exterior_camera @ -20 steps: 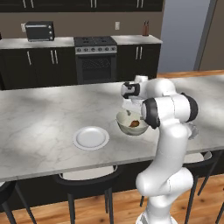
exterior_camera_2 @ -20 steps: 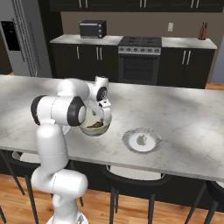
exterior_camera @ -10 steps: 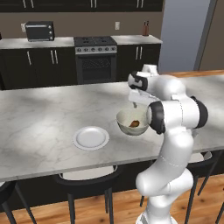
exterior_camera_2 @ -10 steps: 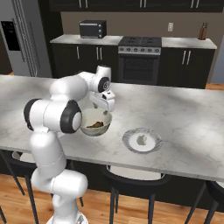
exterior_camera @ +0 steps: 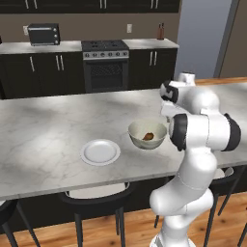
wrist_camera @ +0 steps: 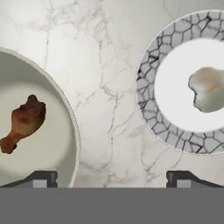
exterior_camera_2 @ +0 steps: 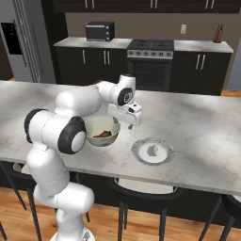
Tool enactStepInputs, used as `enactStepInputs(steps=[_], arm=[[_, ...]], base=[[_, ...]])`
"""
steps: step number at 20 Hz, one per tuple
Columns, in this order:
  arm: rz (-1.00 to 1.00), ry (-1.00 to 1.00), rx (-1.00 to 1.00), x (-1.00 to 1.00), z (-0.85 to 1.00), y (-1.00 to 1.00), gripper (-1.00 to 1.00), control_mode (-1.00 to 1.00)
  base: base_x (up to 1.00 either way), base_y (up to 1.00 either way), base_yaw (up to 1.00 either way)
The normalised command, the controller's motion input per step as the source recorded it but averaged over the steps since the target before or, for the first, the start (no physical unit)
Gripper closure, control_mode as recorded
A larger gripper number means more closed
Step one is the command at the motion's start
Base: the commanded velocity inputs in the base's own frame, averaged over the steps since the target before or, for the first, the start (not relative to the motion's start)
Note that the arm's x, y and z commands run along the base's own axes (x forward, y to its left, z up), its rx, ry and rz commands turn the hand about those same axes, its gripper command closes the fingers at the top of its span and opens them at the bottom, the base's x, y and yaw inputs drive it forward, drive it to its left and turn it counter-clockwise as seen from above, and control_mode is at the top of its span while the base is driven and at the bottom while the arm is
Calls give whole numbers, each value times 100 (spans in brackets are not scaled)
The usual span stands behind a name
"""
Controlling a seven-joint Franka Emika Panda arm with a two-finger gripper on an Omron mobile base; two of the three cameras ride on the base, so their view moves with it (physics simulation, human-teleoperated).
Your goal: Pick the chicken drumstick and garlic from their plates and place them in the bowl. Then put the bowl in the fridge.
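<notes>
**Drumstick in the bowl, garlic next**

Left base view: the drumstick (exterior_camera: 148,136) lies inside the bowl (exterior_camera: 147,133) at the counter's (exterior_camera: 48,140) centre, evidently dropped there as the task's first half. An empty plate (exterior_camera: 100,152) sits at the bowl's 8 o'clock, near but apart. The arm bends sharply, its forearm folded over the bowl's 3 o'clock side.

Right base view: the gripper (exterior_camera_2: 133,120) hangs above the counter between bowl and the second plate (exterior_camera_2: 152,151), which lies at the bowl's 4 o'clock and carries the garlic (exterior_camera_2: 152,150), not yet collected. The fridge (exterior_camera_2: 21,40) stands at 10 o'clock, far from the counter.

Hand view: the camera looks straight down, fingertips (wrist_camera: 41,179) spread wide and holding nothing. Bowl and drumstick sit at 9 o'clock, garlic on its patterned-rim plate at 2 o'clock, likely the next target.
</notes>
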Motion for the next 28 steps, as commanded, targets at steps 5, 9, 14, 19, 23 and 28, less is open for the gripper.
enactStepInputs(steps=[5, 9, 14, 19, 23, 28], arm=[[19, -11, 1, -32, -17, -83, -100, -100], [20, -9, 0, -15, -35, -70, -100, -100], [22, -1, -1, -2, -54, -41, -100, -100], [13, 0, -4, 11, -55, -28, -100, -100], [5, -1, 0, -1, -44, -34, -100, -100], [3, -5, 0, 5, -26, -20, -100, -100]], base=[[0, 0, 0], [0, 0, 0], [0, 0, 0], [0, 0, 0], [0, 0, 0], [0, 0, 0]])
